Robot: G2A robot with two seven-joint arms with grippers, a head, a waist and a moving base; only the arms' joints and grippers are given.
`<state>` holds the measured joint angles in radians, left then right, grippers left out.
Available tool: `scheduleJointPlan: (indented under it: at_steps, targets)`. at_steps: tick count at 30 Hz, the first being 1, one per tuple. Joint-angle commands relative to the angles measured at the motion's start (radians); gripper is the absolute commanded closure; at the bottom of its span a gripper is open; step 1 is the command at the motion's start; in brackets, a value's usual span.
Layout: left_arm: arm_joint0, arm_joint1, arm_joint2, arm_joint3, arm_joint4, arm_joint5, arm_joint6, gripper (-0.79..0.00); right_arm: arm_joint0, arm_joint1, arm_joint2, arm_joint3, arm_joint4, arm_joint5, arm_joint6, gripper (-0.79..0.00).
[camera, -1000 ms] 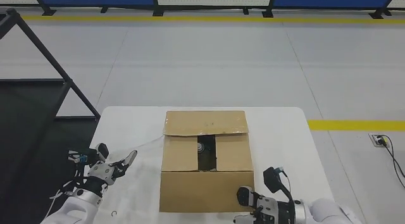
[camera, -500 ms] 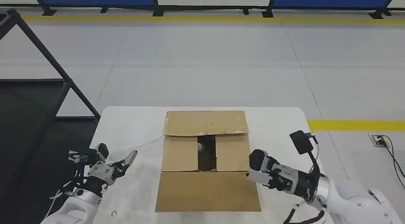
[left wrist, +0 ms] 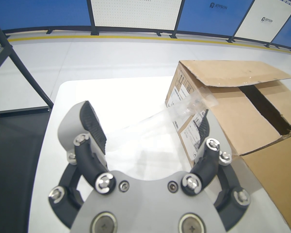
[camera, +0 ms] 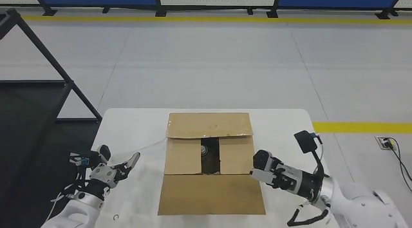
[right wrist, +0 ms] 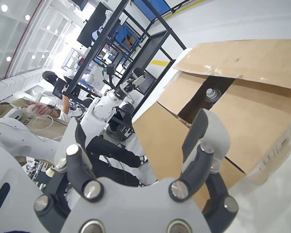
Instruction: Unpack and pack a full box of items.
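Observation:
A cardboard box (camera: pixel 183 157) stands mid-table, its far flap (camera: pixel 209 125) raised and its near flap (camera: pixel 212 196) laid out flat. The two inner flaps lie shut, and a can top (camera: pixel 207 149) shows in the gap between them (right wrist: pixel 212 93). A strip of clear tape (left wrist: pixel 172 117) trails from the box's left side. My left gripper (camera: pixel 119 167) is open above the table left of the box (left wrist: pixel 245 112), with the tape running between its fingers (left wrist: pixel 92 122). My right gripper (camera: pixel 257 165) is open at the box's right near corner, nothing between its fingers.
The white table (camera: pixel 129 131) has bare room on both sides of the box. A black metal rack (camera: pixel 38 54) stands off the table's left edge. A small ring (camera: pixel 116 217) lies near the left front edge.
My right gripper has moved from under the box's front up to its right near corner. The near flap now lies spread out wider. The left arm has kept still.

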<state>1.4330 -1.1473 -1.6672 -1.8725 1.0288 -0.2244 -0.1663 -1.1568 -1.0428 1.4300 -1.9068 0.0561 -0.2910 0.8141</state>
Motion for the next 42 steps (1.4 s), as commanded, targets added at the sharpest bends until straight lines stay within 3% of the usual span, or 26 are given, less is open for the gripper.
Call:
scheduleJointPlan:
  at_steps: [1,5,8,15,27,34,42]
  targets:
    - [-0.011,-0.001,0.001,-0.005,-0.017,0.009,0.009,-0.785,0.049,-0.005,-0.029,0.054,0.053,0.045,0.001,-0.785]
    - [-0.023,-0.003,0.002,-0.017,-0.054,0.005,0.021,-0.785,0.168,-0.014,-0.083,0.187,0.061,0.140,0.000,-0.785]
    - [-0.031,-0.006,0.004,-0.013,-0.059,0.038,0.054,-0.785,0.228,-0.019,-0.129,0.266,-0.022,0.199,-0.030,-0.785]
    - [-0.033,-0.011,0.026,-0.011,-0.063,0.074,0.071,-0.785,0.328,-0.039,-0.186,0.447,0.065,0.233,-0.036,-0.785]
    - [-0.033,-0.011,0.026,-0.011,-0.063,0.074,0.071,-0.785,0.326,-0.043,-0.197,0.441,0.086,0.237,-0.038,-0.785]
    - [-0.016,-0.013,0.018,-0.022,-0.066,0.087,0.096,-0.785,0.372,-0.060,-0.242,0.496,0.140,0.289,-0.065,-0.785]
    - [0.001,-0.016,0.009,-0.026,-0.071,0.109,0.111,-0.785,0.437,-0.083,-0.282,0.566,0.212,0.218,-0.083,-0.785]
